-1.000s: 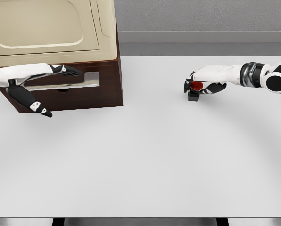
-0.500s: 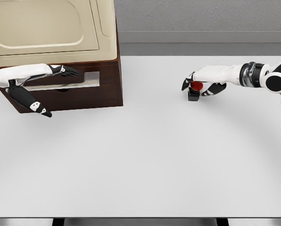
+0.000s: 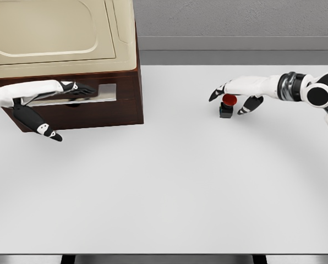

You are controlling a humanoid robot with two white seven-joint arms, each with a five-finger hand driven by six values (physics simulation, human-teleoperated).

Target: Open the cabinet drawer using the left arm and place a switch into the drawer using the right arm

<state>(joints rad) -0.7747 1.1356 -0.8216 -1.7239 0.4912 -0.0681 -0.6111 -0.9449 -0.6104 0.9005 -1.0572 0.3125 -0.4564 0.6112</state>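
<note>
Right hand point(image 3: 233, 93) fingers have spread wide, hovering over red-capped switch point(image 3: 227, 106), ungripped. My left hand point(image 3: 43, 102) fingers open at drawer handle point(image 3: 70, 97), poised to pull.

White table point(image 3: 169, 181): cabinet point(image 3: 81, 110) far-left, switch point(image 3: 226, 107) right.

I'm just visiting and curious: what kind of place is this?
Probably a simulated test bench, not a real room: a plain white table, one cabinet, a red-buttoned switch, and flat, rendered-looking surfaces.
</note>
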